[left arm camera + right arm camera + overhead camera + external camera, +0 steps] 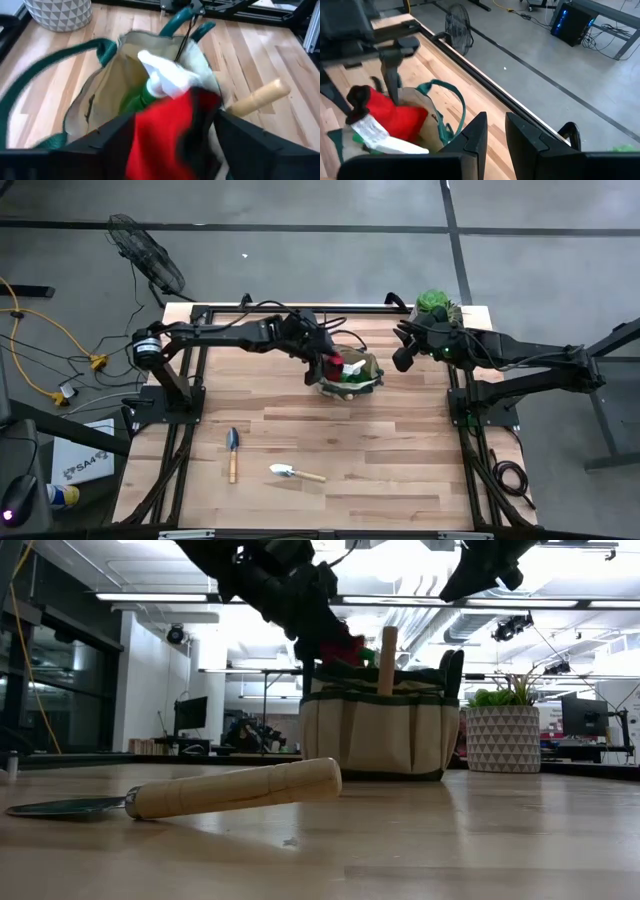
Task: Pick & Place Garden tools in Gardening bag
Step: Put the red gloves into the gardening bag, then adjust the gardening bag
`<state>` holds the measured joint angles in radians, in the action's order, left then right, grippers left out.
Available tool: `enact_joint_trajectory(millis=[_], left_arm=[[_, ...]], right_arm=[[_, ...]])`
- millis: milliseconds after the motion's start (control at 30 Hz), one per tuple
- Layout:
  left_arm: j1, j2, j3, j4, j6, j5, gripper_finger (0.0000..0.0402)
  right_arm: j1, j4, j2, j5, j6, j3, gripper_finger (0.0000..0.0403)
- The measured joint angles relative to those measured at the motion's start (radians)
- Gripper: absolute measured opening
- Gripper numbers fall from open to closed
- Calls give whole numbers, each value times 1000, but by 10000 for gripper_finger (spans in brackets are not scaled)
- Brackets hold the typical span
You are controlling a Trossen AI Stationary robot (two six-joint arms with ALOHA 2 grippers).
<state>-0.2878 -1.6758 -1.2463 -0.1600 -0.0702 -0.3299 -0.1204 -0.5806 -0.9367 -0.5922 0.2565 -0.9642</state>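
nearest, between the left gripper's (165, 145) fingers, a red item (160, 135) is just above the gardening bag (349, 376), beside an upright wooden handle (387, 660), while the right gripper (402, 350), fingers nearly together, hovers apart.

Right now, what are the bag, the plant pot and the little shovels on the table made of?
The gardening bag looks like soft tan fabric with dark green trim: it sags and has stitched pockets. The plant pot seems hard, maybe ceramic or plastic, matte white with a triangle pattern. The two trowels have pale, smooth wooden handles and what look like metal blades, one dark, one light.
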Motion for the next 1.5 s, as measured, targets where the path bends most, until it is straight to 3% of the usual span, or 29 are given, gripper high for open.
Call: enact_joint_trajectory(millis=[133, 300, 433, 667, 700, 1000, 1167, 1333, 1500], left_arm=[[0, 12, -61, -73, -3, 17, 296], [0, 12, -200, -254, -53, 77, 283], [0, 13, -261, -320, -80, 133, 223], [-1, 12, -275, -363, -82, 255, 29], [-1, 12, -275, -373, -82, 266, 15], [-77, 12, -275, -487, -38, 295, 6], [-165, 10, -275, -523, -35, 199, 4], [-269, 2, -275, -520, 23, -5, 9], [-349, -51, -275, -512, 100, -172, 66]], right_arm=[[0, -13, 0, 0, 0, 0, 59], [0, -17, 0, 0, 0, 0, 59], [0, -19, 0, 0, -4, 0, 59], [0, -19, 0, 7, -19, 0, 59], [0, -19, 0, 21, -18, 0, 59], [0, -56, 0, 125, 70, 0, 59], [0, -75, 0, 129, 125, 0, 59], [0, -75, 0, 131, 183, 0, 59], [0, -75, 0, 131, 229, 0, 59]])
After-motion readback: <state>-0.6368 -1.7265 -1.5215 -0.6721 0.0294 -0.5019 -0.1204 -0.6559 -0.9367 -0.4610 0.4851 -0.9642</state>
